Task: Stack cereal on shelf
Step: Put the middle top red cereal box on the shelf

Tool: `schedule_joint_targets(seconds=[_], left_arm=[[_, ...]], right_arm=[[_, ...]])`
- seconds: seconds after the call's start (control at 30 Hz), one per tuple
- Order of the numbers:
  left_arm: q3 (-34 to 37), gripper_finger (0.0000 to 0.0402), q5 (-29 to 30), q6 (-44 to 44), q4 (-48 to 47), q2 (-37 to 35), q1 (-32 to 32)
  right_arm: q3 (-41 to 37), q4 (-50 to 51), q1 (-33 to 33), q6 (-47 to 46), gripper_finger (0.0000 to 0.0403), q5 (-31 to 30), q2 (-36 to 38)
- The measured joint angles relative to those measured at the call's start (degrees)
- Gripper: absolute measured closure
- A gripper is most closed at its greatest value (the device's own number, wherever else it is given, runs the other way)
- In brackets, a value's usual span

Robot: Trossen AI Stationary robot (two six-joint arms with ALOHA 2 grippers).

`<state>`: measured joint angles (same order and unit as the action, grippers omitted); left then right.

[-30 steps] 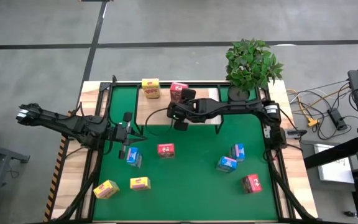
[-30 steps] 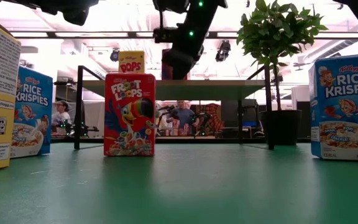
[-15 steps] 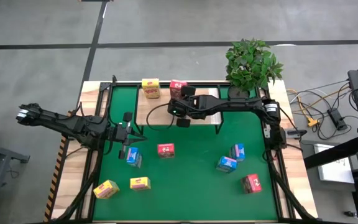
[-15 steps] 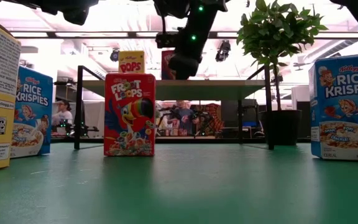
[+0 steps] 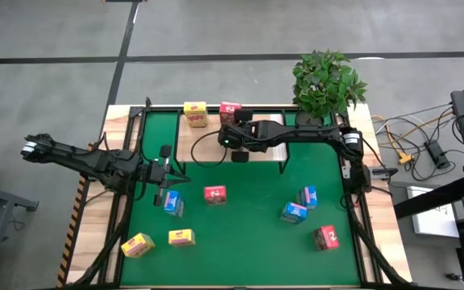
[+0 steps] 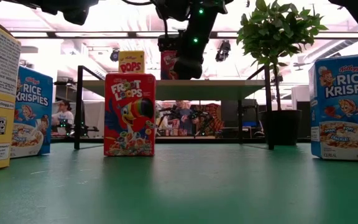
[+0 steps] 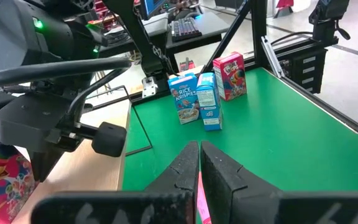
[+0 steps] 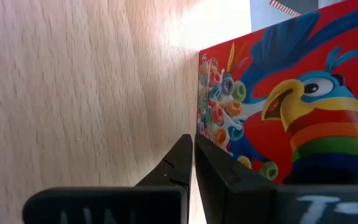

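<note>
While the left gripper waits at the frame's left with fingers pressed together beside a blue box, the right gripper sits over the shelf, fingers pressed together and holding nothing, just beside a red box standing on the shelf's pale wood grain. A yellow box stands on the same board, further left. A leafy potted plant crowds the upper right corner of the shelf. Across the green mat lie the other small printed cardboard boxes: one red at centre, two yellow lower left, two blue and one red lower right. Thin black legs carry the board.
</note>
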<state>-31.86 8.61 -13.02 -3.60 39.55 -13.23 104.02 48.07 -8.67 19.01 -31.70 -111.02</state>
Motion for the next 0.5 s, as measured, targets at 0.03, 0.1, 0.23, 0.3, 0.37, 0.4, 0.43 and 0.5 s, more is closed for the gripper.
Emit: schedule_joint_targets(seconds=[0.03, 0.1, 0.23, 0.3, 0.37, 0.4, 0.43, 0.5], left_arm=[[0.0, 0.0402, 0.0, 0.0, 0.0, 0.0, 0.0], [0.0, 0.0402, 0.0, 0.0, 0.0, 0.0, 0.0], [0.0, 0.0402, 0.0, 0.0, 0.0, 0.0, 0.0], [0.0, 0.0402, 0.0, 0.0, 0.0, 0.0, 0.0], [0.0, 0.0402, 0.0, 0.0, 0.0, 0.0, 0.0], [0.0, 0.0402, 0.0, 0.0, 0.0, 0.0, 0.0], [0.0, 0.0402, 0.0, 0.0, 0.0, 0.0, 0.0], [0.0, 0.0402, 0.0, 0.0, 0.0, 0.0, 0.0]], right_arm=[[0.0, 0.0, 0.0, 0.3, 0.0394, 0.0, 0.0], [0.0, 0.0, 0.0, 1.3, 0.0394, -0.1, 0.0], [0.0, 0.2, 0.0, 2.4, 0.0394, -1.3, 0.0], [0.0, 0.2, 0.0, 2.7, 0.0394, -1.0, 0.1], [-0.1, 0.2, 0.0, 2.6, 0.0394, -0.1, 0.6], [-0.1, 0.3, 0.2, 2.6, 0.0394, 0.7, 1.1], [-0.1, 0.4, 0.3, 2.4, 0.0394, 1.3, 1.7], [-0.1, 0.8, 0.8, 1.6, 0.0394, 2.2, 2.9]])
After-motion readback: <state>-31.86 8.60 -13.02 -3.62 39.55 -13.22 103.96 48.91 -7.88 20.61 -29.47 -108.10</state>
